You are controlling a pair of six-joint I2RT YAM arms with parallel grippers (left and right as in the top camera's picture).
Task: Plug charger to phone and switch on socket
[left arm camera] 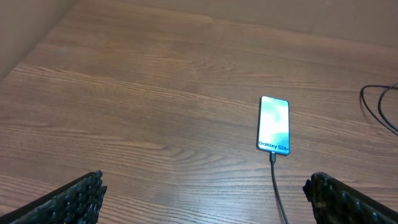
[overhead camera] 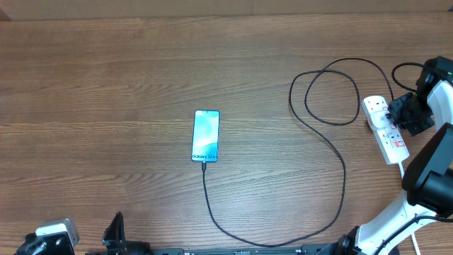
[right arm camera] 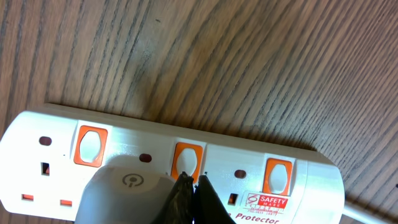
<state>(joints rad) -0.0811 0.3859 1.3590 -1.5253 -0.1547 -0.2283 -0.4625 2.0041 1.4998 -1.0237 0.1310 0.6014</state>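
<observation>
The phone [overhead camera: 205, 136] lay screen-up near the middle of the table [overhead camera: 106, 85]. The charger [overhead camera: 204, 184] was plugged into its near end and looped off right toward the socket [overhead camera: 388, 138] at the table's right edge. The right fingers [right arm camera: 184, 194] were pressed together — tips at the socket's middle orange switch [right arm camera: 186, 158]. The left fingers [left arm camera: 79, 198] stood wide apart, holding nothing.

The table [overhead camera: 106, 71] is matt grained wood, the socket [right arm camera: 242, 155] glossy white plastic
</observation>
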